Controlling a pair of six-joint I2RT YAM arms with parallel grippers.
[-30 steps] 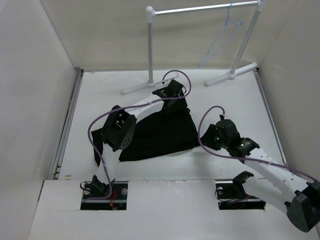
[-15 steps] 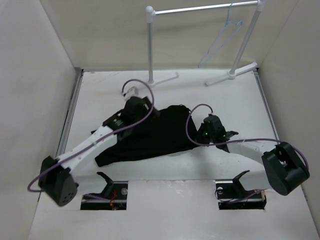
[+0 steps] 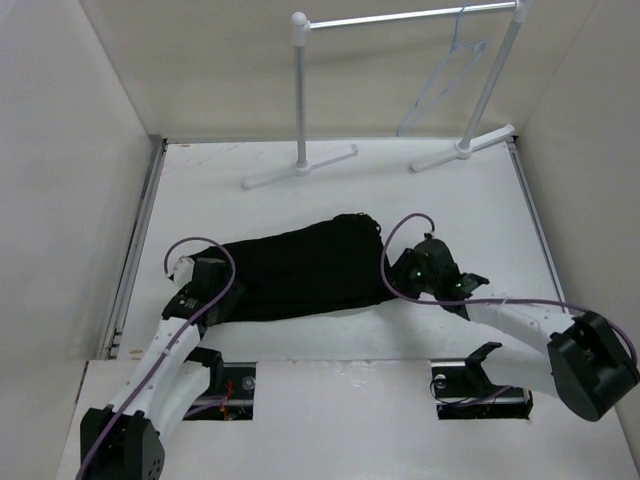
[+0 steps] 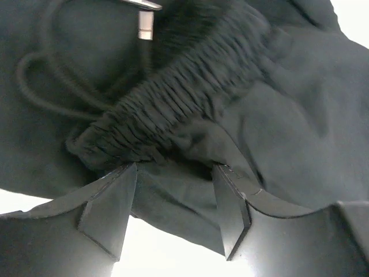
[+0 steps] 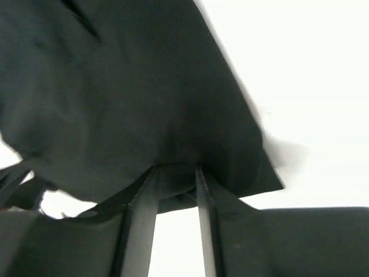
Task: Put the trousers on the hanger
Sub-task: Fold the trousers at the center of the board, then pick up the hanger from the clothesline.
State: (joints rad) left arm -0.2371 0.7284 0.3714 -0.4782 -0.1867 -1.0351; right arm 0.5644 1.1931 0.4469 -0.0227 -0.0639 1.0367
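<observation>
Between the left gripper's (image 4: pixel 174 167) dark fingers (image 4: pixel 104 208), which stand apart, loose cloth of the trousers (image 3: pixel 300 270) lies across the gap. The gathered waistband (image 4: pixel 173 98) and drawstring (image 4: pixel 52 86) sit just beyond the tips. The right gripper (image 5: pixel 176 168) is part open around a fold near a corner of the cloth. From above, both sets of fingertips are hidden under the wrists. The trousers lie on the table (image 3: pixel 450 190), long axis left to right, waist end left. The hanger (image 3: pixel 445 85) hangs on the garment rack (image 3: pixel 400 18), well apart.

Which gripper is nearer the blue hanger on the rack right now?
Right. The right gripper sits at the right end of the trousers, below the hanger; the left gripper is at their far left end.
</observation>
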